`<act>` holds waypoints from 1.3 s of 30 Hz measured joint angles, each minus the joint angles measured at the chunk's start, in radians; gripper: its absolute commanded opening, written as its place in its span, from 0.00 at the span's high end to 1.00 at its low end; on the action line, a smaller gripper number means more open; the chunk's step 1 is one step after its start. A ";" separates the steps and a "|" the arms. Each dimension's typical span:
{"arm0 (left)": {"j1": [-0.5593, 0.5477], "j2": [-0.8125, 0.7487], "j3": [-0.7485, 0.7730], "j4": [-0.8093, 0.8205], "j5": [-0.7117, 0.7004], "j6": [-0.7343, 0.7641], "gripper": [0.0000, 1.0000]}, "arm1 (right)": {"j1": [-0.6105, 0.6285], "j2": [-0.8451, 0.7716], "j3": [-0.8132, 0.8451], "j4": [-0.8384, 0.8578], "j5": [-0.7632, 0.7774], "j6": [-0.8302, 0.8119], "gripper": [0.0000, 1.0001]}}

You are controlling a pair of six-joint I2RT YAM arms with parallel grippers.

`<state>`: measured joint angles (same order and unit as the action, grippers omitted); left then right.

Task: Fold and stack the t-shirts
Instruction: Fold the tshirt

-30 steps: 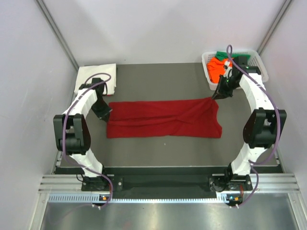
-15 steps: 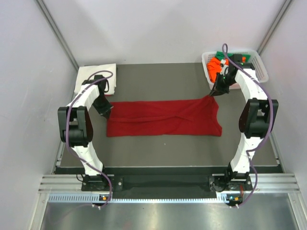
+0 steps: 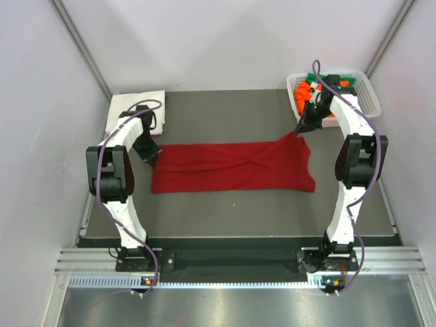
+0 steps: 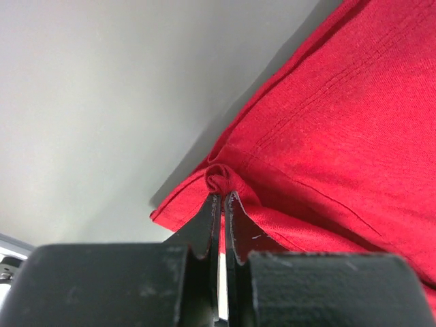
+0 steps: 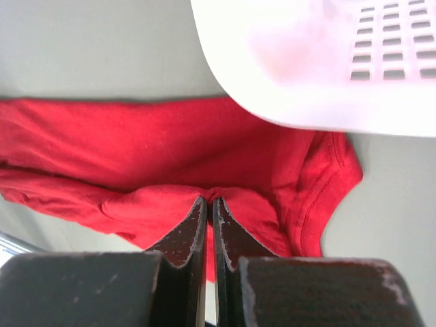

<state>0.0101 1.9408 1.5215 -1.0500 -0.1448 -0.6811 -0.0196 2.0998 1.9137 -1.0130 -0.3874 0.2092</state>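
Observation:
A dark red t-shirt (image 3: 231, 167) lies stretched out left to right on the dark mat. My left gripper (image 3: 151, 151) is shut on a pinch of its far left edge, which shows as red cloth (image 4: 327, 136) in the left wrist view. My right gripper (image 3: 298, 133) is shut on its far right corner and lifts it a little; the red cloth (image 5: 170, 146) hangs below in the right wrist view. A folded white t-shirt (image 3: 136, 109) lies at the far left corner. Orange (image 3: 303, 92) and green (image 3: 319, 79) t-shirts sit in the basket.
A white plastic lattice basket (image 3: 364, 92) stands at the far right corner, close behind my right gripper; its rim (image 5: 306, 75) fills the top of the right wrist view. Grey walls close in the sides and back. The mat (image 3: 225, 211) runs toward the arm bases.
Both grippers moved a little farther from the bases with the red shirt's far edge. The right corner has come down slightly toward the basket.

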 measured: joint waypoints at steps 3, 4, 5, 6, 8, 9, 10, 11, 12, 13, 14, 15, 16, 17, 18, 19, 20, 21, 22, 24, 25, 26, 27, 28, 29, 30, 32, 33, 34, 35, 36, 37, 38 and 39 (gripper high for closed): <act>0.000 0.017 0.016 -0.003 -0.002 0.000 1.00 | 0.000 0.020 0.019 0.002 -0.003 0.000 1.00; 0.000 0.023 0.023 -0.002 -0.002 0.000 0.99 | 0.000 0.026 0.024 0.002 -0.003 0.000 1.00; 0.000 0.028 0.029 -0.003 -0.002 0.000 0.91 | 0.000 0.032 0.031 0.002 -0.005 0.000 0.99; 0.000 0.032 0.035 -0.003 -0.003 0.002 0.83 | 0.000 0.038 0.038 0.002 -0.007 0.001 0.91; 0.000 0.039 0.044 -0.006 -0.008 0.008 0.75 | 0.005 0.046 0.050 0.002 -0.006 0.008 0.75; 0.000 0.041 0.051 -0.010 -0.014 0.011 0.68 | 0.010 0.048 0.059 0.003 -0.005 0.014 0.60; 0.000 0.042 0.061 -0.017 -0.025 0.017 0.66 | 0.016 0.049 0.065 0.002 0.003 0.018 0.53; 0.000 0.043 0.074 -0.028 -0.035 0.021 0.61 | 0.021 0.048 0.065 0.003 0.012 0.019 0.47; 0.000 0.042 0.089 -0.035 -0.047 0.030 0.59 | 0.027 0.035 0.054 0.006 0.024 0.021 0.36; 0.000 0.037 0.101 -0.040 -0.057 0.037 0.59 | 0.032 0.013 0.021 0.015 0.038 0.026 0.31; 0.000 0.028 0.108 -0.041 -0.061 0.042 0.59 | 0.034 -0.020 -0.029 0.023 0.054 0.024 0.28; 0.000 0.012 0.108 -0.043 -0.064 0.051 0.59 | 0.036 -0.064 -0.090 0.032 0.066 0.019 0.26; -0.001 -0.010 0.105 -0.046 -0.061 0.059 0.59 | 0.037 -0.118 -0.159 0.027 0.077 0.019 0.25; -0.004 -0.041 0.095 -0.044 -0.054 0.067 0.59 | 0.036 -0.177 -0.230 0.027 0.085 0.019 0.25; -0.008 -0.078 0.075 -0.039 -0.043 0.076 0.61 | 0.035 -0.241 -0.304 0.033 0.092 0.019 0.25; -0.013 -0.113 0.053 -0.032 -0.024 0.081 0.64 | 0.034 -0.293 -0.361 0.035 0.095 0.019 0.25; -0.026 -0.176 -0.003 0.002 0.005 0.084 0.64 | 0.024 -0.366 -0.443 0.047 0.095 0.020 0.25; -0.040 -0.232 -0.056 0.018 0.038 0.084 0.64 | 0.017 -0.432 -0.518 0.063 0.095 0.021 0.25; -0.053 -0.272 -0.098 0.023 0.065 0.084 0.64 | 0.008 -0.479 -0.571 0.063 0.096 0.021 0.25; -0.092 -0.350 -0.206 0.062 0.129 0.082 0.64 | -0.023 -0.571 -0.682 0.077 0.097 0.019 0.25; -0.109 -0.366 -0.245 0.067 0.159 0.082 0.64 | -0.041 -0.602 -0.729 0.084 0.097 0.019 0.26; -0.125 -0.368 -0.276 0.076 0.183 0.082 0.65 | -0.062 -0.624 -0.772 0.095 0.095 0.018 0.27; -0.135 -0.358 -0.299 0.084 0.203 0.082 0.65 | -0.080 -0.641 -0.812 0.106 0.095 0.018 0.31; -0.139 -0.341 -0.312 0.090 0.218 0.082 0.66 | -0.094 -0.647 -0.840 0.112 0.094 0.015 0.34; -0.139 -0.323 -0.320 0.099 0.227 0.083 0.68 | -0.107 -0.650 -0.869 0.117 0.094 0.011 0.37; -0.138 -0.304 -0.322 0.110 0.234 0.083 0.71 | -0.117 -0.650 -0.894 0.126 0.094 0.009 0.45; -0.137 -0.278 -0.322 0.133 0.240 0.082 0.72 | -0.123 -0.650 -0.928 0.145 0.094 0.007 0.52; -0.136 -0.270 -0.322 0.144 0.242 0.082 0.72 | -0.123 -0.650 -0.941 0.158 0.092 0.005 0.55; -0.135 -0.265 -0.323 0.153 0.243 0.082 0.72 | -0.123 -0.650 -0.947 0.169 0.089 0.002 0.55; -0.135 -0.262 -0.325 0.159 0.243 0.082 0.72 | -0.123 -0.650 -0.954 0.185 0.085 0.002 0.55; -0.135 -0.260 -0.327 0.163 0.243 0.083 0.73 | -0.123 -0.650 -0.959 0.203 0.082 0.001 0.55; -0.135 -0.257 -0.330 0.164 0.243 0.083 0.73 | -0.123 -0.648 -0.962 0.219 0.080 0.000 0.55; -0.135 -0.253 -0.332 0.165 0.242 0.085 0.73 | -0.123 -0.645 -0.967 0.237 0.079 -0.001 0.54; -0.135 -0.247 -0.332 0.166 0.242 0.087 0.73 | -0.123 -0.640 -0.972 0.251 0.079 -0.002 0.53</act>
<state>-0.1249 1.6939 1.1893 -0.8841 0.0971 -0.5941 -0.1425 1.4601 0.9413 -0.7620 -0.3080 0.2073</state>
